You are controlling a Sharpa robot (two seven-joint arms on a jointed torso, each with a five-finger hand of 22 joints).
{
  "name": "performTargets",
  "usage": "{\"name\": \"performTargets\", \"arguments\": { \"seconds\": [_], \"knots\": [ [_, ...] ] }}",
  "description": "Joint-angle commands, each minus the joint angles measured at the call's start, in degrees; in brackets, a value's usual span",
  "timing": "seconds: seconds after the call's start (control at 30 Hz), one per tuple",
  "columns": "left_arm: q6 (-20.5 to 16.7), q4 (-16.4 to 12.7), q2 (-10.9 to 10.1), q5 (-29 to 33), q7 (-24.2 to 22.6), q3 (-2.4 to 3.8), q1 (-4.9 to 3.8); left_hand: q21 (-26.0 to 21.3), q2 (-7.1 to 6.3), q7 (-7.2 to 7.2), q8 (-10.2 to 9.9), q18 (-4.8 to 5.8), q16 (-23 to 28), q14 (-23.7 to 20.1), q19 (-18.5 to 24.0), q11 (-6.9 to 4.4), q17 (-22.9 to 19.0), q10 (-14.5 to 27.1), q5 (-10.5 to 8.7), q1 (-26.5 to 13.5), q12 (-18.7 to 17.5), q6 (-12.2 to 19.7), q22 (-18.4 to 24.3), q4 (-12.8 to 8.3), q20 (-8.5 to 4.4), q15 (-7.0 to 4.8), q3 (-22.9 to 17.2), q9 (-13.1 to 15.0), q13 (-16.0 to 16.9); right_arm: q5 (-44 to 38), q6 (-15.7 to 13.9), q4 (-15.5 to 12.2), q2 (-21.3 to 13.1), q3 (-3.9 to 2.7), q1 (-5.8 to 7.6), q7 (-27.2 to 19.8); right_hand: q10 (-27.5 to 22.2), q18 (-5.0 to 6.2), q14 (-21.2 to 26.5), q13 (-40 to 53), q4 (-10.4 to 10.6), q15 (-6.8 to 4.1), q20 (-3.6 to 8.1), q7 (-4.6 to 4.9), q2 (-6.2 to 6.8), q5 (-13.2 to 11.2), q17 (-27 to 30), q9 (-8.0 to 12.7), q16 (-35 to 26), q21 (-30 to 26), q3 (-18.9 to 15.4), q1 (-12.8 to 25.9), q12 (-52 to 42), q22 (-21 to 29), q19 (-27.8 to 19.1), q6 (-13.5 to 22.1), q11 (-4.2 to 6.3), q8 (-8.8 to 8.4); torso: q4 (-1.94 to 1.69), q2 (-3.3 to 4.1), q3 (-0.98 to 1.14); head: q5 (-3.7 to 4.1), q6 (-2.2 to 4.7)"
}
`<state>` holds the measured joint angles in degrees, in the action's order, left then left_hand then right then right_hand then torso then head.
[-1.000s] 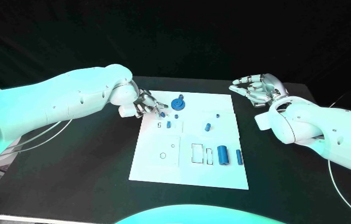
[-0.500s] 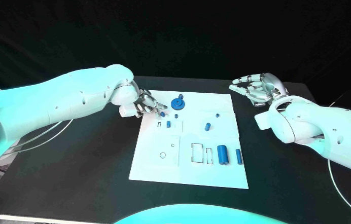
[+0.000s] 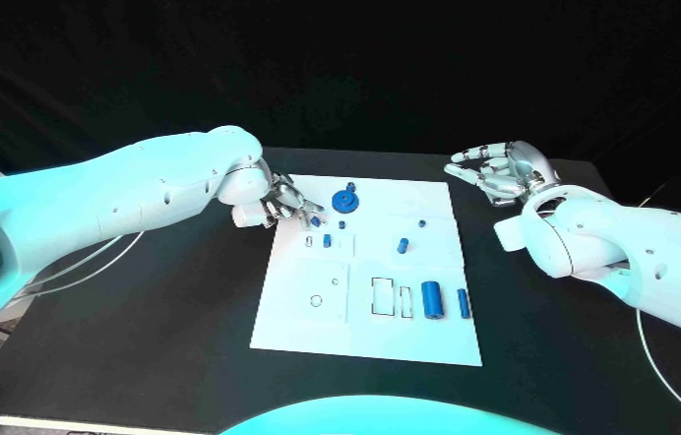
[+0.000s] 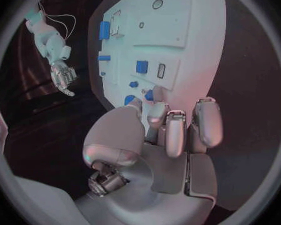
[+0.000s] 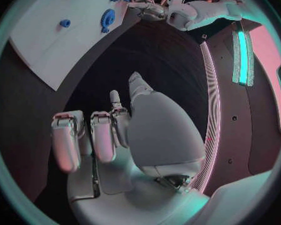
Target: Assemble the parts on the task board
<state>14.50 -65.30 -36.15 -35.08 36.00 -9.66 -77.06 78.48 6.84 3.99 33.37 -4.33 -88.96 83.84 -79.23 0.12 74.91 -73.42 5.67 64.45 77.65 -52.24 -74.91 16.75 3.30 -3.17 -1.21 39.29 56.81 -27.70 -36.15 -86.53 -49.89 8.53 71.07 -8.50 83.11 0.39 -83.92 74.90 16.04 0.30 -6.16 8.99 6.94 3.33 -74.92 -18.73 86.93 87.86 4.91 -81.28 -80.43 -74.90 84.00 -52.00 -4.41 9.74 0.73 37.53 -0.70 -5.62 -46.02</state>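
White and flat, the task board (image 3: 362, 317) lies in the middle of your black table (image 3: 142, 356), and the blue parts sit mostly on its far half. You can see a round blue disc-shaped part (image 3: 346, 200) near the far edge, a small blue peg (image 3: 327, 241) just in front of it, another small blue piece (image 3: 403, 247) towards the middle, and two upright-looking blue cylinders (image 3: 431, 300) side by side near the right edge, next to a rectangular outline on the board.

Your left hand (image 3: 284, 202) sits at the board's far left corner, its fingertips (image 3: 308, 218) bunched together right at a small blue part (image 3: 315, 221); you cannot tell from these views whether it actually pinches that piece.

Your right hand (image 3: 497, 171) hovers off the board, beyond its far right corner, palm turned down and inward, fingers curled loosely apart and holding nothing.
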Motion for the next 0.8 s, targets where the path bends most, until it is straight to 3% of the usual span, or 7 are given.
{"name": "performTargets", "arguments": {
  "seconds": [0.03,0.8],
  "knots": [
    [-0.85,0.01,0.29,-0.91,0.0,0.03,0.04,-0.22,-0.13,0.0,-0.24,0.47,0.12,4.59,0.41,-0.08,9.87,0.16,0.07,0.33,-0.23,-0.27,-2.88,0.03,0.11,0.05,-0.26,0.06,-0.07,-0.56,0.18,-0.12,0.01,-0.01,0.01,-0.48,0.07,0.16,-4.49,7.9,0.05,-0.27,0.12,0.12,0.11,0.11,-9.01,-0.1,-0.3,-0.17,-0.34,-0.17,0.12,-14.15,4.93,0.54,0.14,0.36,0.03,0.0,-0.03,-0.05,-0.01],
    [-0.66,0.86,1.28,-2.18,0.08,0.07,0.65,-0.43,-0.69,0.01,-0.4,0.41,0.19,4.52,0.61,-0.06,9.65,0.31,-0.12,0.44,-0.41,-0.31,-2.69,-0.01,0.11,0.07,-0.8,0.14,-0.18,-0.56,0.26,-0.19,0.01,-0.01,0.01,-0.52,0.07,0.16,-4.49,7.9,0.05,-0.27,0.12,0.12,0.11,0.11,-9.01,-0.1,-0.3,-0.17,-0.34,-0.17,0.12,-14.15,4.93,0.54,0.14,0.36,0.02,0.0,0.01,0.16,-0.07]
  ]
}}
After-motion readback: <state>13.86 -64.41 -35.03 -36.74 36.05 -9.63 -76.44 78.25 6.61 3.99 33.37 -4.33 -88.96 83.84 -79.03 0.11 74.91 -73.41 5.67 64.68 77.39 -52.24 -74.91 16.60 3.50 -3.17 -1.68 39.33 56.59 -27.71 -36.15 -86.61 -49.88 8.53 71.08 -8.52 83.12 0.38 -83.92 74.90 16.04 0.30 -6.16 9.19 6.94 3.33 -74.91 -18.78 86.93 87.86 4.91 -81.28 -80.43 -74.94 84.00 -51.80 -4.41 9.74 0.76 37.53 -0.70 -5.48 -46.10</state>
